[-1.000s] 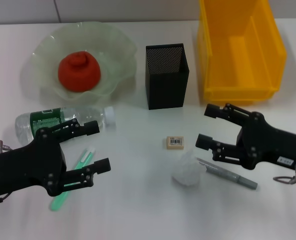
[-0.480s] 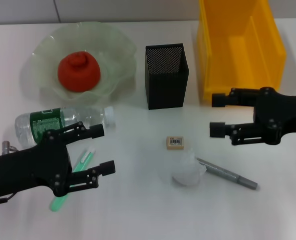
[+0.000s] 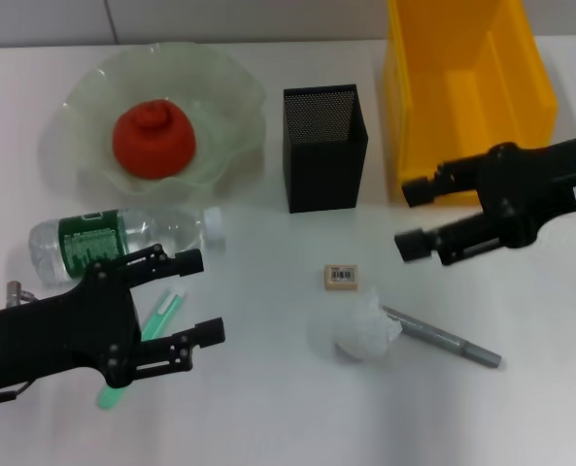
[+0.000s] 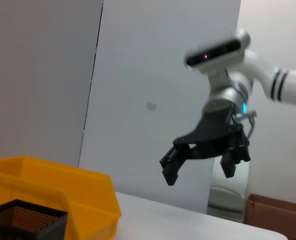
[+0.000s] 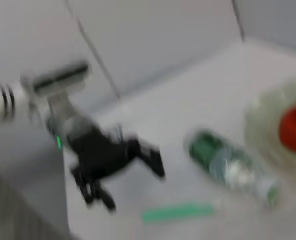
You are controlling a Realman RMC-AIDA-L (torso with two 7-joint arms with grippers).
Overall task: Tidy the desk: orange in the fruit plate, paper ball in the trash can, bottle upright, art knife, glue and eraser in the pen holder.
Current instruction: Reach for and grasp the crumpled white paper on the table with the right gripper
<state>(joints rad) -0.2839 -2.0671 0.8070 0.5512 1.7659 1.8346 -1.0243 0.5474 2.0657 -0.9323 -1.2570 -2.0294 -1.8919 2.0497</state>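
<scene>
The orange (image 3: 153,141) sits in the pale-green fruit plate (image 3: 82,97) at the back left. The bottle (image 3: 122,238) lies on its side in front of the plate. The eraser (image 3: 341,277) and the paper ball (image 3: 357,330) rest mid-table, in front of the black mesh pen holder (image 3: 324,146). A slim grey pen-shaped tool (image 3: 443,338) lies right of the ball. A green stick (image 3: 161,313) is partly hidden under my left gripper (image 3: 205,296), which is open and empty. Which of the two is the art knife and which the glue, I cannot tell. My right gripper (image 3: 407,216) hovers open and empty before the yellow trash can (image 3: 467,97).
The left wrist view shows my right gripper (image 4: 205,150) in the air above the table, with the trash can (image 4: 53,185) and pen holder (image 4: 23,220) low in the picture. The right wrist view is blurred and shows my left gripper (image 5: 108,160), the bottle (image 5: 227,167) and the green stick (image 5: 177,212).
My right gripper has drawn back from beside the paper ball, up and toward the yellow trash can, still empty. The left gripper has shifted only slightly. The paper ball stays on the table.
</scene>
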